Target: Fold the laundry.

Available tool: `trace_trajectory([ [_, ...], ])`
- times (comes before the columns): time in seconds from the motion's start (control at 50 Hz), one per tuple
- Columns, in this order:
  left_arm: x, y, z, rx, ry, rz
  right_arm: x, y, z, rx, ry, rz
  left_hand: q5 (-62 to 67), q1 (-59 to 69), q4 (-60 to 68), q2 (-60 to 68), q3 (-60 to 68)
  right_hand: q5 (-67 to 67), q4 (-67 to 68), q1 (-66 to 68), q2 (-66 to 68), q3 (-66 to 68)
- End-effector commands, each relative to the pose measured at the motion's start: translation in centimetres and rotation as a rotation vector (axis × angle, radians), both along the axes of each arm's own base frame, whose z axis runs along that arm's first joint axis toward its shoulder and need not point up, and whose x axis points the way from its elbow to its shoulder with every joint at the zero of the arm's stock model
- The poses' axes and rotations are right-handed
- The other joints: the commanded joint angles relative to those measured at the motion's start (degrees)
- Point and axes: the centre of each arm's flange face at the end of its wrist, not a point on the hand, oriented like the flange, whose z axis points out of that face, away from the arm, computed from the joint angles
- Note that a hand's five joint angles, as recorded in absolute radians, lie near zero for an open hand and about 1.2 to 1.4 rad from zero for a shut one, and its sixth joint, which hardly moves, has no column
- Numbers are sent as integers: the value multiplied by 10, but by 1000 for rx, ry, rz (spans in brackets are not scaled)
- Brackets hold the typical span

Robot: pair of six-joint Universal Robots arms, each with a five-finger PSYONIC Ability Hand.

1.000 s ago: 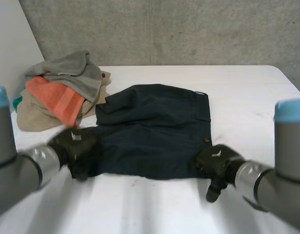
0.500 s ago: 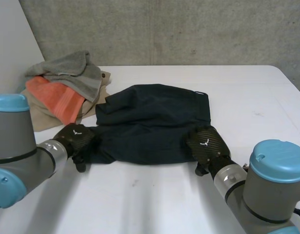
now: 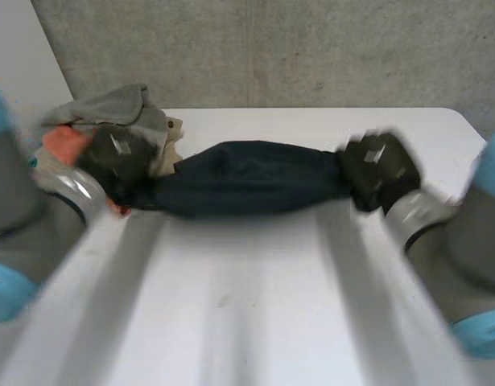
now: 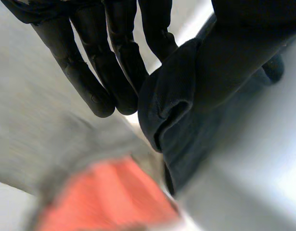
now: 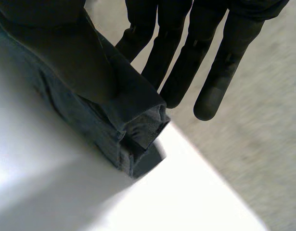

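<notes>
Dark navy shorts hang as a long bunched band between my two hands, above the middle of the white table. My left hand holds the band's left end, just in front of the laundry pile. In the left wrist view a folded cloth edge is pinched at the thumb side, beside the long fingers. My right hand holds the right end. The right wrist view has the shorts' hem gripped under the thumb, with the fingers reaching past it.
A pile of laundry sits at the table's far left: a grey towel on top, an orange towel and beige cloth beneath. The orange towel lies just beyond my left fingertips. A concrete wall stands behind the table.
Both hands closed on the shorts' near edge, lifted it and carried it toward the far side. The shorts, flat a second ago, are now gathered into a narrow band.
</notes>
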Motion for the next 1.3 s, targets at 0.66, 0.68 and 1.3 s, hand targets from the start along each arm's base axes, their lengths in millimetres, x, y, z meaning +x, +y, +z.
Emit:
trace_trajectory([
  [0.66,-38,-85,222,-716,637,-52,17,-138,184,-682,-514,-185,147,136,116,129,122,138,116,167,126,121],
  [0.68,-36,-81,228,-730,655,-58,17,-135,190,-701,-526,-178,147,136,116,129,122,138,116,167,126,121],
  [1.3,-56,-2,-93,193,81,-138,-22,-74,-109,289,72,-116,147,136,116,129,122,138,116,167,126,121],
])
